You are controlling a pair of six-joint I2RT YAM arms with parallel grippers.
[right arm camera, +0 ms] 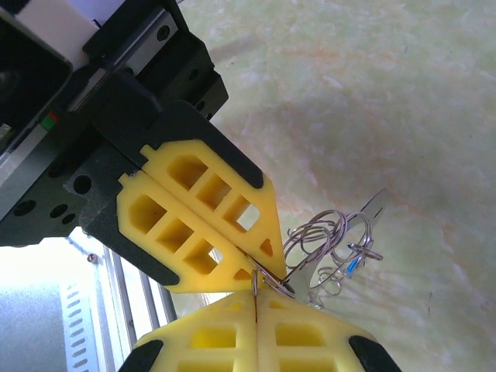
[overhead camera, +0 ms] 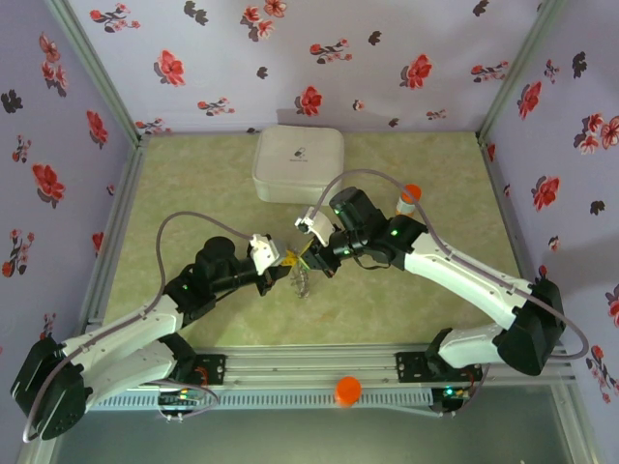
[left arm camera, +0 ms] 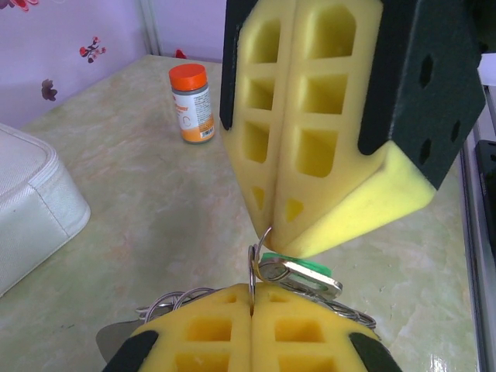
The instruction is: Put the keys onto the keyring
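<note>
Nearest you, an orange round knob [overhead camera: 347, 390] sits on the rail [overhead camera: 290, 365] at the bench's near edge. Beyond it, your 2 claws meet tip to tip above the middle of the bench [overhead camera: 193, 184]. Your left claw [left arm camera: 252, 306] has its yellow pads [left arm camera: 209, 333] pressed flat together, with a thin wire loop of the keyring [right arm camera: 324, 246] pinched in the seam between them. Your right claw [left arm camera: 273, 232] comes in from the opposite side, its pads also pressed together, and nips the same loop just above the left claw's grip. The green key [left arm camera: 302, 270] lies just beside both tips, against the loop. In the right wrist view, the rest of the keyring hangs to one side of the tips as several silvery wire coils, with the blue key [right arm camera: 353, 263] dangling among them. You cannot tell whether the lowest coils touch the bench. Farther back, well apart from the claws, the orange-capped bottle [left arm camera: 191, 103] stands upright. The white case [overhead camera: 297, 164] lies flat near the flowered back wall [overhead camera: 319, 58].
</note>
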